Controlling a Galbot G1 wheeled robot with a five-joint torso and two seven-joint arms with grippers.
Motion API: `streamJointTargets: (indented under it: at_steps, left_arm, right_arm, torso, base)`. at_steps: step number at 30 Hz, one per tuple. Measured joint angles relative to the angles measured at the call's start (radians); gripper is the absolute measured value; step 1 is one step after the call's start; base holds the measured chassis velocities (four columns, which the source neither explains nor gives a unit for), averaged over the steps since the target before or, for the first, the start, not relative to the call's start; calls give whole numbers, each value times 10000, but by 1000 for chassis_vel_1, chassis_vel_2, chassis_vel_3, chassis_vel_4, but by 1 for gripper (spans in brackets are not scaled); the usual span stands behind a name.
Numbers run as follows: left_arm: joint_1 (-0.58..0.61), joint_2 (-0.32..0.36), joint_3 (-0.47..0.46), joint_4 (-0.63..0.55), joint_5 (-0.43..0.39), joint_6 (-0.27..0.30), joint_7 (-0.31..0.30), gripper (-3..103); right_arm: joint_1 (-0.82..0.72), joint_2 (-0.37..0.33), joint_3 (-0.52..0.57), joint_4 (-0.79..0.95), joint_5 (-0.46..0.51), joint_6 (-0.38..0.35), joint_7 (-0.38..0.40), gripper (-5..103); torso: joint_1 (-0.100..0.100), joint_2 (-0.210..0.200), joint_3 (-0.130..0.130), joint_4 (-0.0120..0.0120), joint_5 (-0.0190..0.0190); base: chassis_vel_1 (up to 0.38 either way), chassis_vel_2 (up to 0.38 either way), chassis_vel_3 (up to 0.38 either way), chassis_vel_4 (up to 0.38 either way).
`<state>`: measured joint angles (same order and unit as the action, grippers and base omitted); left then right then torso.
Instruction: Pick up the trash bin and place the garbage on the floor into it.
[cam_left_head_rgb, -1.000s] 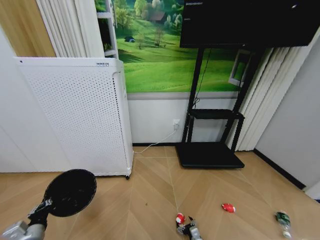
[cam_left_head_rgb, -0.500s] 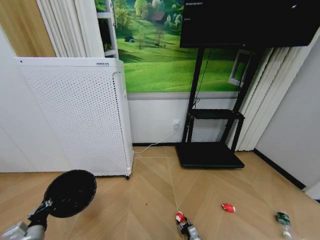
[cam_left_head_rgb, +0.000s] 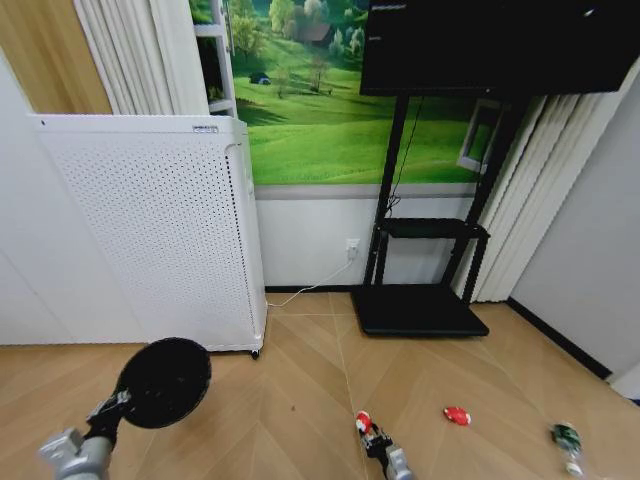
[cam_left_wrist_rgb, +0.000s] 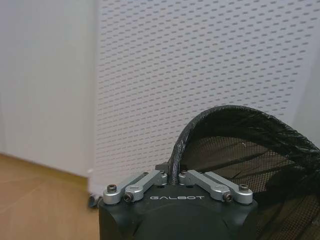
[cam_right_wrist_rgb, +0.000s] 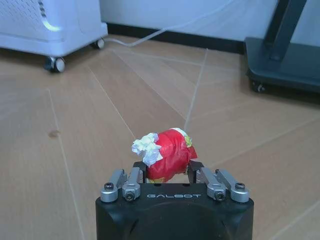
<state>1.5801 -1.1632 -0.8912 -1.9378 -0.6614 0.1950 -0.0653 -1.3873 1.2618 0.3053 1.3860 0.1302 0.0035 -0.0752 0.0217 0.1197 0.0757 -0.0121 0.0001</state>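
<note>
Your left pincer (cam_left_wrist_rgb: 176, 176) is clamping the rim of the black mesh trash bin (cam_left_head_rgb: 163, 382), holding it off the floor in front of the white perforated appliance (cam_left_head_rgb: 160, 230). Your right pincer (cam_right_wrist_rgb: 168, 172) is closed on a red-and-white crumpled wrapper (cam_right_wrist_rgb: 166, 154), carrying it low over the wood floor (cam_left_head_rgb: 300, 400). A second red wrapper (cam_left_head_rgb: 457, 415) is lying on the floor to the right, and a greenish can-like piece (cam_left_head_rgb: 567, 440) is lying farther right, well apart from the bin.
</note>
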Motion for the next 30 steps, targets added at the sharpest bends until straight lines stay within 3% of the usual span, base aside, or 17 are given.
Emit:
streamJointTargets:
  at_steps: [4, 7, 15, 17, 20, 23, 24, 26, 30]
  left_arm:
    - [-337, 426, 472, 85, 167, 33, 246, 4]
    - [-567, 561, 976, 635, 747, -204, 782, 4]
    - [-1396, 720, 2725, 2333, 523, -984, 1668, 4]
    - [-1960, 757, 3523, 3051, -41, -1123, 1842, 4]
    - [-2648, 689, 4181, 3591, -688, -1133, 1835, 4]
    - [-3565, 458, 5041, 4186, -1199, -1136, 1705, 4]
    - [-3565, 458, 5041, 4186, -1199, -1136, 1705, 4]
    - [-4183, 256, 5920, 4673, -1199, -1200, 1719, 4]
    - [-4539, 51, 6753, 4983, -1035, -1253, 1783, 4]
  right_arm:
    - [-142, -15, 27, 626, 137, 42, -486, 41]
    - [-122, -130, -75, 1760, 438, 121, -1292, 41]
    - [-199, -470, 177, 3344, 1317, 222, -2361, 41]
    - [-389, -668, 422, 3871, 2600, 52, -3794, 41]
    - [-619, -693, 581, 4074, 3247, 13, -4781, 41]
    - [-947, -813, 823, 4272, 3007, 111, -5930, 41]
    - [-947, -813, 823, 4272, 3007, 111, -5930, 41]
    - [-1072, -999, 876, 4361, 2467, 268, -6544, 41]
    - [-1067, -1045, 780, 4364, 2107, 396, -6638, 41]
  torso:
    - [0, 0, 1, -8, 1]
    - [-1, 1, 0, 7, 2]
    - [0, 0, 1, 1, -3]
    - [0, 0, 1, 3, -4]
    - [0, 0, 1, 2, 2]
    - [0, 1, 1, -2, 0]
    - [0, 1, 1, -2, 0]
    - [0, 0, 1, -2, 2]
    - [0, 0, 1, -2, 2]
  base:
    - [0, 0, 0, 0]
    - [0, 0, 0, 0]
    - [0, 0, 0, 0]
    - [0, 0, 0, 0]
    - [0, 0, 0, 0]
    - [0, 0, 0, 0]
    - [0, 0, 0, 0]
    - [0, 0, 0, 0]
    - [0, 0, 0, 0]
